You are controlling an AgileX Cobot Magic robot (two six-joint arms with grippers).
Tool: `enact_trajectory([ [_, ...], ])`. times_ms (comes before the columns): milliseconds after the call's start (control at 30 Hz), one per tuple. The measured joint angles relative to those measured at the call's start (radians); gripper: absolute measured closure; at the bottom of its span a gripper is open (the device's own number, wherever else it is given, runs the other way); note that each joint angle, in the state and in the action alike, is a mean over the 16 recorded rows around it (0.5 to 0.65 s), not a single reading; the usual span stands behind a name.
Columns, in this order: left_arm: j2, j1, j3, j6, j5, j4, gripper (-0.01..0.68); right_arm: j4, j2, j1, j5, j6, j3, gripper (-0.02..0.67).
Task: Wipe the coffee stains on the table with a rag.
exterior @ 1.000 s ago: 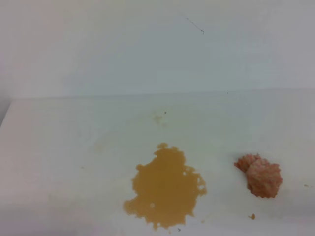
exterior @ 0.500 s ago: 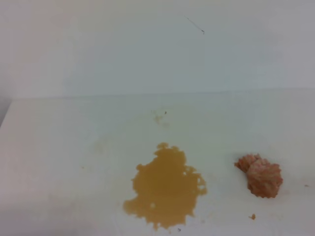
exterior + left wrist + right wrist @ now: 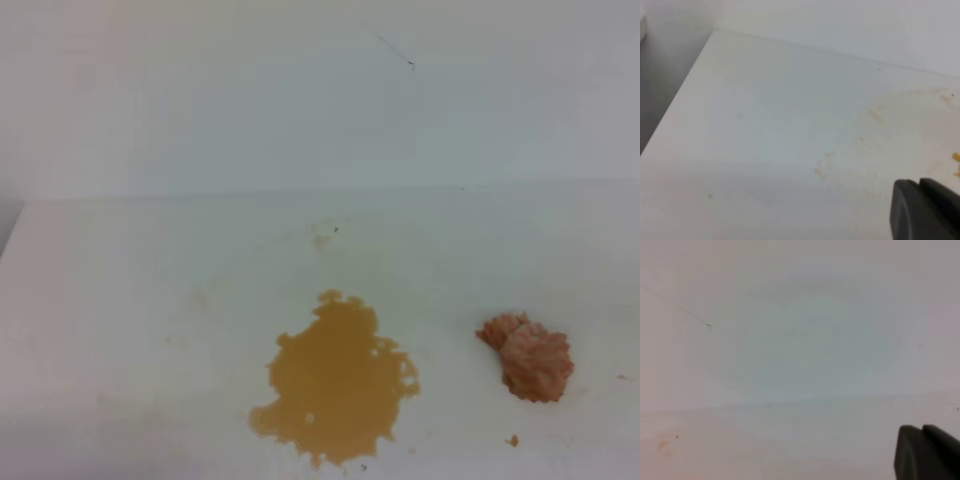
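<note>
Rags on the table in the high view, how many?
1. The rag sits on the table, right of the coffee stains and apart from them. A tiny orange crumb lies in front of it; that is not a rag.

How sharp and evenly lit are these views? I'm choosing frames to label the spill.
Exterior high view: soft but readable; tan-brown coffee stains and wrinkled pinkish-orange rag stand out on the white table, no glare. Left wrist view: faint brownish smears, dark gripper corner blurred. Right wrist view: hazy, mostly blank wall.
</note>
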Motion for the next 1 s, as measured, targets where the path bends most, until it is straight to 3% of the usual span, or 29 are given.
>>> enact_trajectory([
  [200, 0.0, 0.0, 0.0, 0.0, -0.003, 0.0, 0.672, 0.138, 0.144, 0.0, 0.111, -0.122, -0.066, 0.652],
  [633, 0.0, 0.0, 0.0, 0.0, -0.003, 0.0, 0.672, 0.394, 0.593, 0.002, 0.451, -0.545, -0.243, 0.65],
  [833, 0.0, 0.0, 0.0, 0.0, -0.003, 0.0, 0.672, 0.412, 0.805, 0.025, 0.535, -0.61, -0.359, 0.619],
  [1000, 0.002, 0.0, -0.002, 0.0, -0.001, 0.0, 0.672, 0.405, 0.937, 0.074, 0.536, -0.619, -0.444, 0.545],
])
